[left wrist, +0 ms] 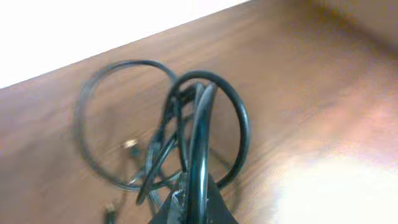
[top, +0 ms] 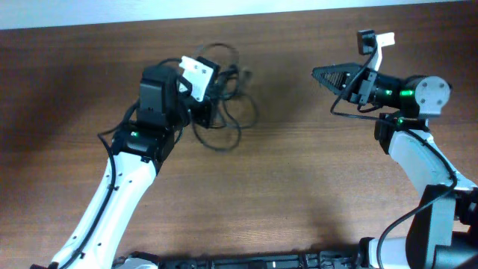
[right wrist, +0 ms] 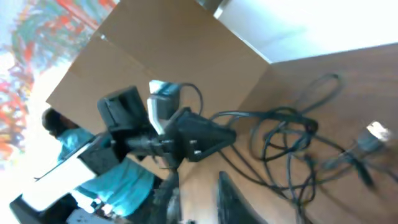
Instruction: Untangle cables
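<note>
Our left gripper (left wrist: 193, 208) is clenched on the cables (top: 228, 112), pinching strands where several loops meet, at the bottom edge of the left wrist view. From that pinch one tight loop rises away from the gripper, and a wider loop hangs in the air beyond it, toward the upper left. In the overhead view the tangle sits upper centre-left. Its long axis runs roughly top to bottom of the frame, with loose loops bulging right and down. Our right gripper (top: 320, 73), at upper right, points left at the tangle but is well apart from it, with the jaws slightly parted and empty. The left arm is plainly the nearer. We judge the left arm must bring the cables right, to the right gripper.
</note>
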Robot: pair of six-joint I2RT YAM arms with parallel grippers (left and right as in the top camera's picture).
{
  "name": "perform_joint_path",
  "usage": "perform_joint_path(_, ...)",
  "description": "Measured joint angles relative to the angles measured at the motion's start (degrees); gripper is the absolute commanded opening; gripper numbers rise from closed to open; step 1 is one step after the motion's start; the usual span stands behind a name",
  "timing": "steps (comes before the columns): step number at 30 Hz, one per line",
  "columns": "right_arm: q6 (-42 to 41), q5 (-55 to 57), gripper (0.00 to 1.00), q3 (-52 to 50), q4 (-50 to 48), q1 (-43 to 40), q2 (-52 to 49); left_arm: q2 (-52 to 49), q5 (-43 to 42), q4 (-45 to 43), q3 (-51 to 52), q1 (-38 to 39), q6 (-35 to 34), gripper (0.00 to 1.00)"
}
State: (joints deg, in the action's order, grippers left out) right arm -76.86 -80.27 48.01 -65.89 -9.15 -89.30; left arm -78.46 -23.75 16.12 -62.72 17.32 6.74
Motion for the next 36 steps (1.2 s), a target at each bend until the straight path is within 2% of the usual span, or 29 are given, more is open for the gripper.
perform_joint_path(6, -0.2, -0.2, 0.73, 0.0, 1.4, 0.0, 0.0, 0.0, -16.3, -7.0, 0.0, 0.2, 2.3, 0.00)
perform_joint_path(11, -0.5, 1.7, 0.76, 0.0, 2.7, 0.0, 0.0, -0.1, -24.8, -14.7, 0.0, 0.2, 0.7, 0.00)
perform_joint_path(16, 1.2, 9.9, 0.80, 0.1, 16.5, 0.0, 0.1, -0.1, -28.7, -17.4, 0.0, 0.2, -2.3, 0.00)
perform_joint_path(21, 9.5, 17.3, 0.76, 0.1, 25.2, 0.0, 0.0, -0.1, -30.2, -17.6, 0.0, 0.2, -3.6, 0.00)
perform_joint_path(24, 16.5, 15.1, 0.75, -0.1, 18.6, 0.0, 0.0, -0.1, -30.3, -18.1, 0.0, 0.2, -3.8, 0.00)
perform_joint_path(27, 19.9, 9.3, 0.73, 0.0, 5.0, 0.0, 0.0, -0.1, -30.3, -18.9, 0.0, 0.3, -4.0, 0.00)
perform_joint_path(28, 19.8, 8.9, 0.73, 0.0, 3.8, 0.0, 0.1, -0.1, -30.3, -18.9, 0.0, 0.4, -4.0, 0.00)
perform_joint_path(29, 20.1, 5.9, 0.73, 0.0, -2.7, 0.0, 0.2, -0.1, -30.3, -19.0, 0.0, 0.6, -4.0, 0.00)
perform_joint_path(31, 19.6, 3.1, 0.70, 0.0, -8.7, 0.3, 0.3, -0.1, -30.3, -19.2, 0.0, 1.2, -4.0, 0.00)
perform_joint_path(36, 19.0, 0.2, 0.68, 0.0, -9.2, 2.5, 0.3, -0.1, -30.3, -22.2, 0.0, 3.1, -4.5, 0.00)
